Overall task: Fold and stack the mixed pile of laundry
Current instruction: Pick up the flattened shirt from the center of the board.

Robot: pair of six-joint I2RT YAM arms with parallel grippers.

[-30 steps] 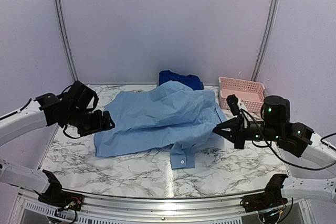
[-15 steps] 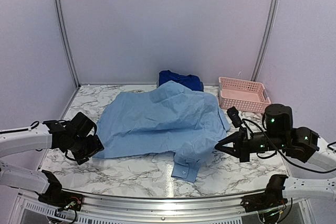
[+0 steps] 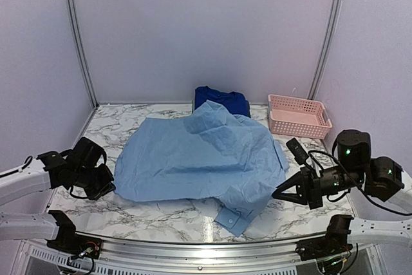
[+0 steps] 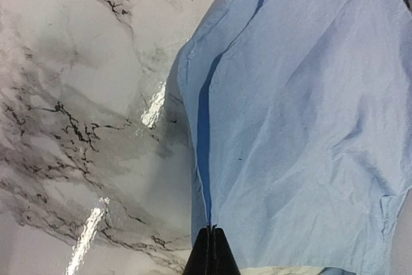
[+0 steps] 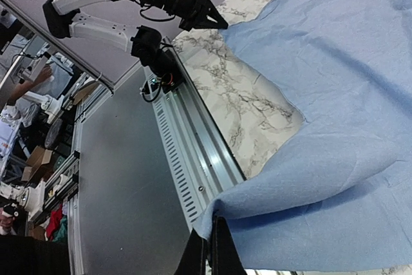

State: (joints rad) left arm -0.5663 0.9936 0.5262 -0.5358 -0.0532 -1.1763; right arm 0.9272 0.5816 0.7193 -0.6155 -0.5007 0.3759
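From above, I saw the pink basket (image 3: 299, 115) at the far right of the bench (image 3: 161, 214), with only its own pink floor showing inside. A royal-blue garment (image 3: 221, 99) lay folded at the back, partly under the far edge of the shirt (image 3: 199, 159). The shirt was light blue and lay spread wide and rumpled over the middle of the bench, one buttoned cuff (image 3: 233, 218) reaching toward the near edge. The left pincer (image 3: 109, 189) sat low at the shirt's near-left corner. The right pincer (image 3: 278, 194) met its near-right edge.

Through the left wrist camera, the left pincer (image 4: 209, 239) had its fingers pressed together on the shirt's (image 4: 290, 127) hem, where the cloth met bare marble (image 4: 84, 94). A darker fold ran up along that edge.

Through the right wrist camera, the right pincer (image 5: 211, 243) was clamped tight on a corner of the shirt (image 5: 347, 94), and the cloth rose off the bench (image 5: 257, 101) to the fingertips and draped away in soft creases. The left pincer (image 5: 217, 22) showed far across the bench at the shirt's opposite corner.
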